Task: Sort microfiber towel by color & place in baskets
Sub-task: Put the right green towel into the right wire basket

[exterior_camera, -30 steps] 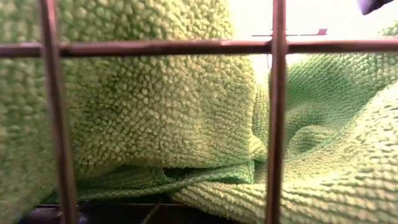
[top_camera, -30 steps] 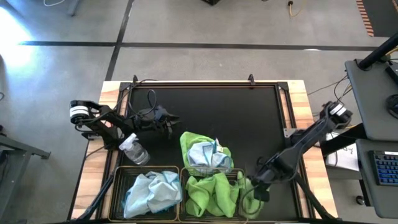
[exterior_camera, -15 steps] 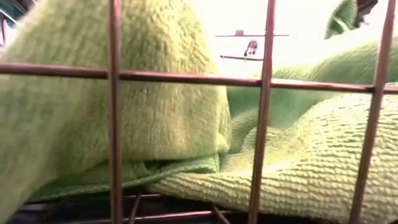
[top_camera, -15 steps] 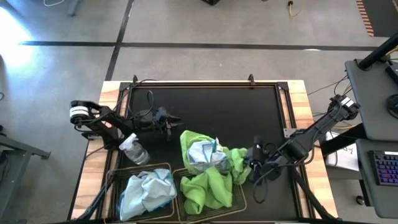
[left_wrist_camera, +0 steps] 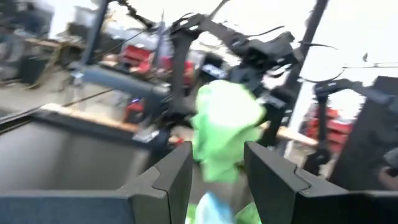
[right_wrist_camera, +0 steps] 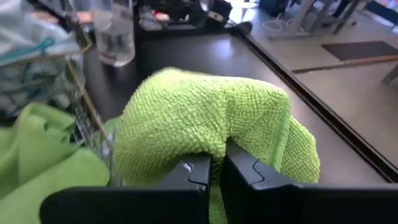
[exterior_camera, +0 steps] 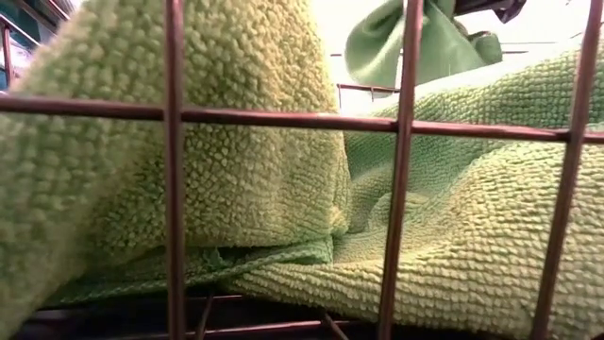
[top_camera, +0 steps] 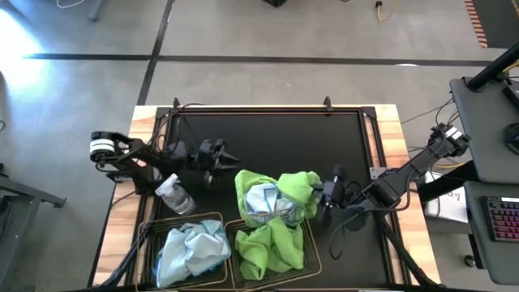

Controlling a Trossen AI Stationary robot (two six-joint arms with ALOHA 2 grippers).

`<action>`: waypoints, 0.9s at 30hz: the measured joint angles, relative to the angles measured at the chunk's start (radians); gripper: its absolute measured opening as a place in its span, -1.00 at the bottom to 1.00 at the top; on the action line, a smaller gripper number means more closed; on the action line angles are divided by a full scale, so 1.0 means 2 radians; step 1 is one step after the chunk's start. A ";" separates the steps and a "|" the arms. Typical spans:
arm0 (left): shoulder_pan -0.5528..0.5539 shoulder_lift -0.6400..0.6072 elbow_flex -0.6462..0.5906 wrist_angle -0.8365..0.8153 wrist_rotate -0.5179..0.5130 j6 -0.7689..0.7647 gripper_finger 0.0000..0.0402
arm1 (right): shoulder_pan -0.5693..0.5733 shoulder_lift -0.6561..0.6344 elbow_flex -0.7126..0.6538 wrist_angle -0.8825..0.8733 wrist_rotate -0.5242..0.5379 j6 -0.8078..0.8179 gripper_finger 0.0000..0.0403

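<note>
- The right gripper [top_camera: 320, 200] sits over the black mat [top_camera: 268, 138], just right of the towel pile, its fingers [right_wrist_camera: 199, 173] pinched tight on a fold of a lime green towel [top_camera: 298, 188], which drapes over them.
- That held towel hangs lifted above the pile in the middle of the tabletop [top_camera: 389, 122].
- The pile is a second green towel [top_camera: 246, 183] wrapped around a pale blue towel [top_camera: 265, 199], lying just far of the baskets.
- The right basket [top_camera: 311, 258], at the near edge, holds a crumpled green towel [top_camera: 272, 247]; the low view looks through its wire mesh [exterior_camera: 174, 189] straight at the green cloth.
- The left basket [top_camera: 149, 235], touching the right one, holds a crumpled pale blue towel [top_camera: 190, 250].
- A clear spray bottle [top_camera: 173, 195] stands on the mat just far of the left basket.
- The left gripper [top_camera: 225, 156] waits over the mat on the left, far of the bottle, its fingers [left_wrist_camera: 168, 180] parted and holding nothing.
- In the left wrist view, the right arm shows farther off with the green towel hanging from it.
</note>
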 joint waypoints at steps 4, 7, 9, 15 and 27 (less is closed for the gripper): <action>-0.020 0.000 0.041 -0.010 0.011 -0.002 -0.35 | -0.014 0.002 0.000 0.044 0.001 -0.026 -0.94; -0.033 0.000 0.077 -0.040 0.028 0.001 -0.35 | -0.025 0.007 0.000 0.072 0.000 -0.052 -0.94; -0.039 0.000 0.104 -0.066 0.046 0.009 -0.35 | -0.031 0.010 0.000 0.089 -0.001 -0.075 -0.94; -0.054 0.000 0.174 -0.194 0.056 0.056 -0.35 | -0.044 0.014 0.000 0.145 -0.007 -0.132 -0.94; -0.058 0.001 0.224 -0.269 0.090 0.095 -0.35 | -0.060 0.015 0.000 0.233 -0.107 -0.235 -0.94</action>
